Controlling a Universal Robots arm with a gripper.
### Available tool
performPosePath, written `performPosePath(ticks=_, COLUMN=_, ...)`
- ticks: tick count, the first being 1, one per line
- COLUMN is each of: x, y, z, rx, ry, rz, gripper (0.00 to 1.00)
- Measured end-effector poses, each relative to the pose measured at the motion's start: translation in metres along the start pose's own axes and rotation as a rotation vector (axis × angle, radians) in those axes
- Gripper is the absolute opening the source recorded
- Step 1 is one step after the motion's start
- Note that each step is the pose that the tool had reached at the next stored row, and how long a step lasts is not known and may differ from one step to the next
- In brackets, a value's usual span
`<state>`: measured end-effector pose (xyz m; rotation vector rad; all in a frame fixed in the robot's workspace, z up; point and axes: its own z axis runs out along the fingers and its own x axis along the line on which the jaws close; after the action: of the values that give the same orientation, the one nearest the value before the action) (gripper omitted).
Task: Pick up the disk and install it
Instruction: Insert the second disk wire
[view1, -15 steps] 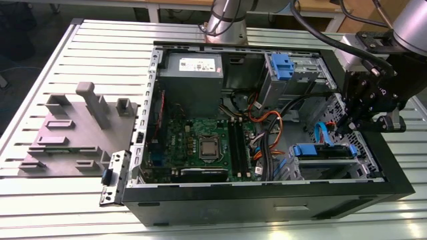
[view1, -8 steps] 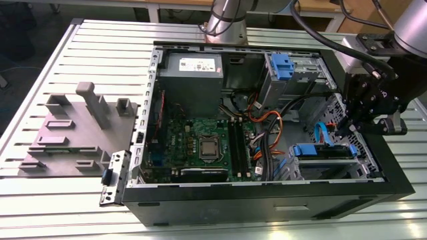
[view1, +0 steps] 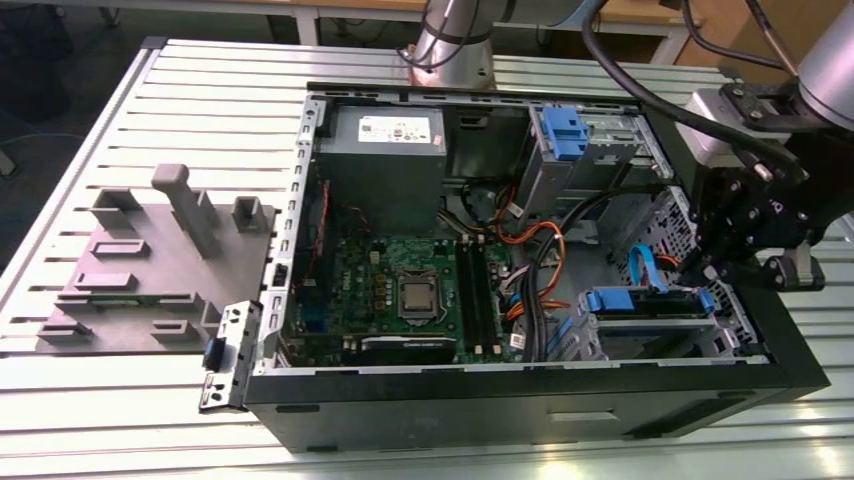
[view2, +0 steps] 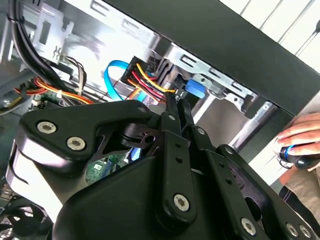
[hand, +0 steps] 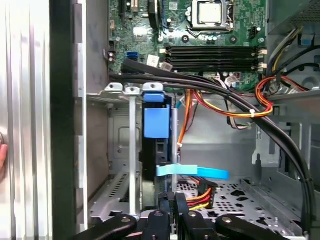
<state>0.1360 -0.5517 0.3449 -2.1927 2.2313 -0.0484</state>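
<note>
An open black computer case (view1: 534, 405) lies on a slatted metal table (view1: 200, 80). Inside it, a green motherboard (view1: 400, 290) sits near the middle, with a silver processor (view1: 416, 297) at its centre — the memory slots (hand: 212, 55) run alongside in the first wrist view. A grey power supply (view1: 384, 140) with a white label fills the far corner. Orange, red and yellow wires (hand: 235, 107) cross the bay, and a flat blue cable (hand: 192, 171) bends beside them. To the exterior view's left of the case rests a grey moulded fixture (view1: 147, 265) — upright posts rise from it.
</note>
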Motion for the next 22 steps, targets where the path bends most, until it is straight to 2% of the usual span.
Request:
performPosePath(ticks=3, x=0.0034, y=0.0017, z=0.0001, rx=0.001, ry=0.0001, rz=0.0, gripper=0.16)
performPosePath(ticks=11, x=0.0069, y=0.0027, z=0.0035, rx=0.001, ry=0.0001, rz=0.0, gripper=0.16)
performPosePath(ticks=15, x=0.0076, y=0.0028, z=0.0062, rx=0.001, ry=0.0003, rz=0.0, gripper=0.16)
performPosePath(ticks=22, x=0.0077, y=0.0028, z=0.0068, rx=0.001, ry=-0.0002, rz=0.0, gripper=0.16)
